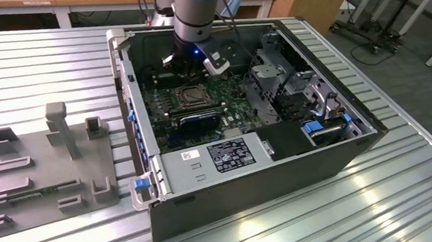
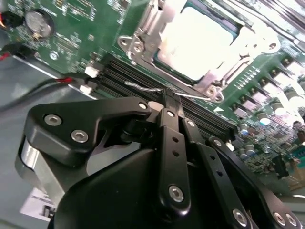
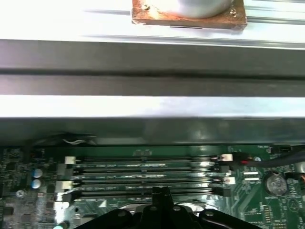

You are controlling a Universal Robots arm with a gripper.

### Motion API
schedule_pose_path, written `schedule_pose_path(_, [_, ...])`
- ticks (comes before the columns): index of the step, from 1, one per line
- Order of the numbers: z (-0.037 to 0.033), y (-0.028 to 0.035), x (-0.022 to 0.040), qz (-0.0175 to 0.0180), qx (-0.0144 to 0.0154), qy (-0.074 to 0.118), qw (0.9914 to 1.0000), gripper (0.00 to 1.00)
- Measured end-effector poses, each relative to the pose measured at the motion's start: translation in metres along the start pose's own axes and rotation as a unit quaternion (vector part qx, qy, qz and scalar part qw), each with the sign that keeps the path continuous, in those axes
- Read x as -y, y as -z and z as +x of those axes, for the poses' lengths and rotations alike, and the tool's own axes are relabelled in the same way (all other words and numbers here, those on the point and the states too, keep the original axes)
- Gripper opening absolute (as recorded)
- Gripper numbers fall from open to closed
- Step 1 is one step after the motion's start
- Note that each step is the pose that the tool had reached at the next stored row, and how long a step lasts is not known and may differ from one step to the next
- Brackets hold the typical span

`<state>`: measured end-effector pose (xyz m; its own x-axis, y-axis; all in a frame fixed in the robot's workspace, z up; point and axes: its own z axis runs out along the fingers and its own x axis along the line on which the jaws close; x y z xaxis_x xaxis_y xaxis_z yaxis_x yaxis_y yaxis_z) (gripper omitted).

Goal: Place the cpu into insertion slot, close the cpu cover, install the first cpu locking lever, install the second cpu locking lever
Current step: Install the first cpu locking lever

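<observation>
The cpu [image 2: 195, 40], silvery-topped, lies in the insertion slot [image 1: 189, 97] on the green motherboard. The cpu cover [image 2: 145, 26], a metal frame, lies down around it. A thin wire locking lever [image 2: 143, 88] runs along the socket's edge beside the memory slots. My black gripper [image 2: 171, 98] is shut, its tips resting against this wire; I cannot tell whether the wire is pinched between them. In the first wrist view the gripper [image 3: 162, 192] points at the socket's edge. In the exterior view the gripper [image 1: 187, 75] hangs inside the open case just behind the socket.
Long black memory slots [image 3: 143, 174] lie beside the socket. A coin battery [image 2: 37, 21] and a red-black cable [image 2: 47, 83] sit nearby. The case wall [image 3: 143, 67], a drive cage [image 1: 281, 74] and the power supply [image 1: 229, 154] hem the board in. A grey fixture [image 1: 43, 165] lies at the exterior view's left.
</observation>
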<state>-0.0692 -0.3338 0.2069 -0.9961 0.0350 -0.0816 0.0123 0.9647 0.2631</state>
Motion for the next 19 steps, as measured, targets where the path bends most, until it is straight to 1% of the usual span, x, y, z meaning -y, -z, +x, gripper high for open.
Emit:
schedule_pose_path(1, [0.0013,0.0001,0.0000,0.0000,0.0006,0.000,1.00000,0.11])
schedule_pose_path(4, [0.0014,0.0009,-0.0002,0.0000,0.0007,0.000,1.00000,0.11])
schedule_pose_path(10, [0.0009,0.0064,-0.0017,0.0000,0.0017,-0.001,1.00000,0.11])
schedule_pose_path(12, [0.0010,0.0063,-0.0018,0.0003,0.0036,-0.007,0.99997,0.11])
schedule_pose_path(14, [0.0010,0.0064,-0.0017,0.0018,0.0073,-0.021,0.99974,0.11])
schedule_pose_path(16, [0.0010,0.0064,-0.0017,0.0029,0.0111,-0.035,0.99931,0.11])
schedule_pose_path(17, [0.0009,0.0064,-0.0017,0.0032,0.0120,-0.038,0.99918,0.11])
schedule_pose_path(19, [0.0009,0.0064,-0.0017,0.0033,0.0121,-0.039,0.99916,0.11])
